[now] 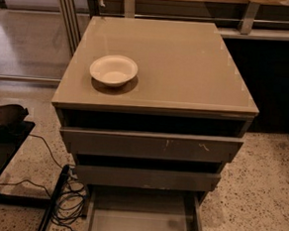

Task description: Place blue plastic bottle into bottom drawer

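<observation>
Camera view shows bottom drawer (142, 224) open, gripper out of frame.

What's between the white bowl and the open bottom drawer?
Camera view: below the white bowl comes bare cabinet top, then top drawer and middle drawer, then the bottom drawer. The hand is out of frame.
</observation>
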Robot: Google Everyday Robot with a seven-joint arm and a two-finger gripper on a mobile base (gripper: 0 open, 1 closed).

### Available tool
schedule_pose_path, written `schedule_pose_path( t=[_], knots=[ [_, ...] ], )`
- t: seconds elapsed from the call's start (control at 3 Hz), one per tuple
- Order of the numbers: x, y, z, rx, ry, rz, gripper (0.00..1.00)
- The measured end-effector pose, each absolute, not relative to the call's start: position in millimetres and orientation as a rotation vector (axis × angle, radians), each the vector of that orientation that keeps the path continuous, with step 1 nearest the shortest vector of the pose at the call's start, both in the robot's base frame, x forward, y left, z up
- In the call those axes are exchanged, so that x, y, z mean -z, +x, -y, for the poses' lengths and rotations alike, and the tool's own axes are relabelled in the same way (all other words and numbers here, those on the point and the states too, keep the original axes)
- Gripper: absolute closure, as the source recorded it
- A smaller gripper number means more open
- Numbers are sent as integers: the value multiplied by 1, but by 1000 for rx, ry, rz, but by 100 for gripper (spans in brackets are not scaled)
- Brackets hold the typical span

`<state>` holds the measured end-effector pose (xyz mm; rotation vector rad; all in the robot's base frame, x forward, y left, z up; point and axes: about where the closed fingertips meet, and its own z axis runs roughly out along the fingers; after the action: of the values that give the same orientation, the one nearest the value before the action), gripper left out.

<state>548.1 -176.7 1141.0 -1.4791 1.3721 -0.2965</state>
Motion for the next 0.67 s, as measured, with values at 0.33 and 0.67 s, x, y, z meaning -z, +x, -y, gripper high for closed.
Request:
schedule_pose_path(
  t=[0.33,0.67],
  knots=[
    [-1128,573,177,266,-1513,-1392,100],
    [-1132,555,138,176,-1547,-1315,100]
  ],
)
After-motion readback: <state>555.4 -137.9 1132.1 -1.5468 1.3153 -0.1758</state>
